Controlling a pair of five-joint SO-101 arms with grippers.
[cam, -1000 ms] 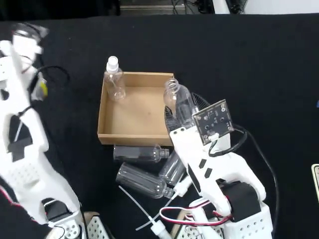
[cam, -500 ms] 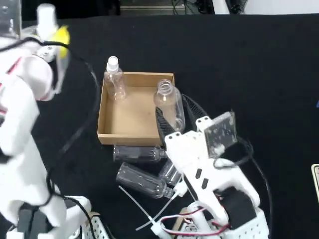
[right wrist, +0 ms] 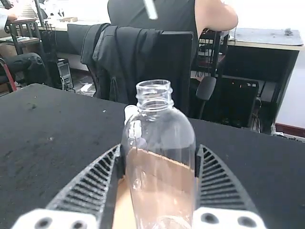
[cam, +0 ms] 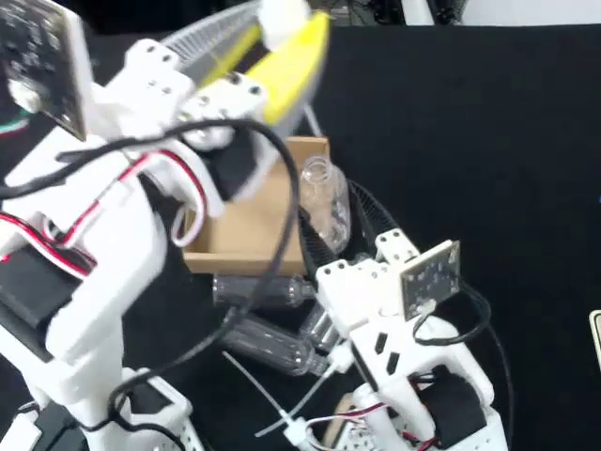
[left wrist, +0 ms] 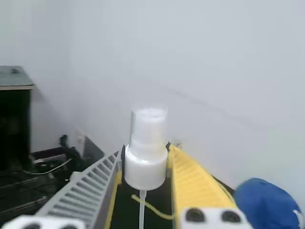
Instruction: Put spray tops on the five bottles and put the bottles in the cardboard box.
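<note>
**High view.** The left gripper (cam: 282,26) is hanging raised at 12 o'clock, and its yellow and grey fingers are clamping a white spray top (cam: 282,11). The left arm is covering the 9 o'clock side of the cardboard box (cam: 246,221). The right gripper (cam: 331,224) is sitting at the box's 3 o'clock wall. Its black ribbed fingers are pinching an uncapped clear bottle (cam: 327,197), whose neck is pointing toward 12 o'clock. On the black table (cam: 498,141), at the box's 6 o'clock, a first lying bottle (cam: 263,289) is resting just beside the wall. A second lying bottle (cam: 272,343) is resting near it, further toward 6 o'clock. A third lying bottle (cam: 324,324) is partly hidden under the right arm. A loose spray top (cam: 293,430) with its thin tube is lying at the 6 o'clock edge.

**Left wrist view.** The left gripper (left wrist: 145,157) is squeezing the spray top (left wrist: 145,160) between the grey finger and the yellow finger. The dip tube (left wrist: 141,212) is running back between them. A white wall is standing behind.

**Right wrist view.** The right gripper (right wrist: 159,152) is gripping the bottle (right wrist: 159,162) by its body on both sides. The open threaded neck is pointing away from the wrist. The cardboard box (right wrist: 120,200) is showing beside and through the bottle.
</note>
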